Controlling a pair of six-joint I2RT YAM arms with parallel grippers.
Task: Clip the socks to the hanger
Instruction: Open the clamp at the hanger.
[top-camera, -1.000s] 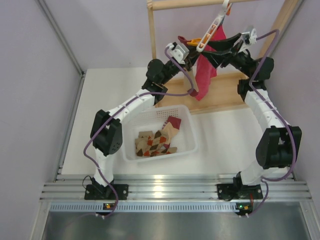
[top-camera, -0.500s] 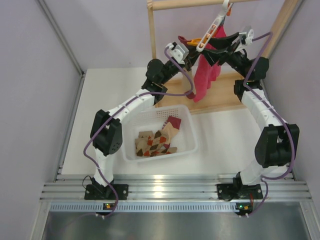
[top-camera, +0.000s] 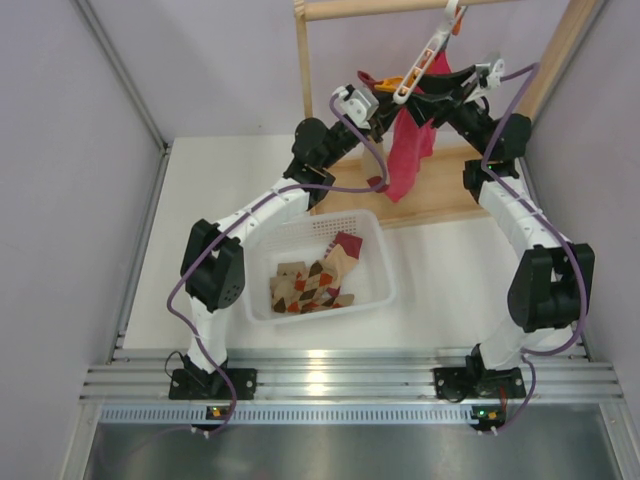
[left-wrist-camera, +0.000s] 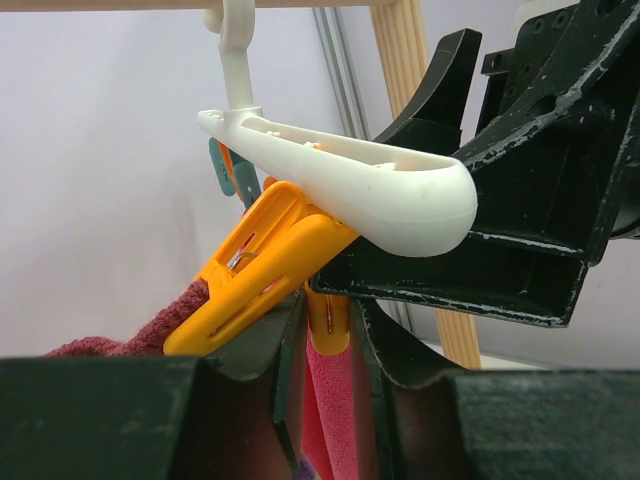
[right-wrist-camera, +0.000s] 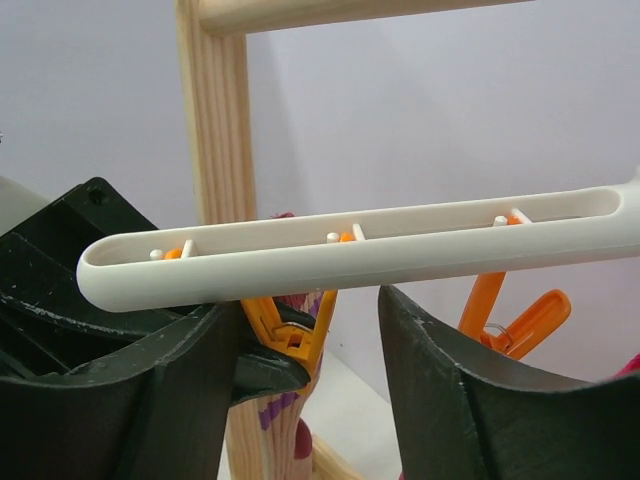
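The hanger (top-camera: 428, 52) hangs tilted at upper centre, its bar running down-left to my left end effector (left-wrist-camera: 330, 352), clenched on an orange clip (left-wrist-camera: 329, 312), while my right end effector (right-wrist-camera: 305, 335) sits released just beside the bar.

No text, label, brand, number or sign can be read in any of the 3 views. The hanger (left-wrist-camera: 350, 185) and the orange clip (left-wrist-camera: 255, 270) fill both wrist views close up, and their plastic shows only plain white and plain orange. In the top view the lit spots (top-camera: 212, 412) on the rail by the arm bases may be status lights, but they are too small to tell if any lettering stands beside them.
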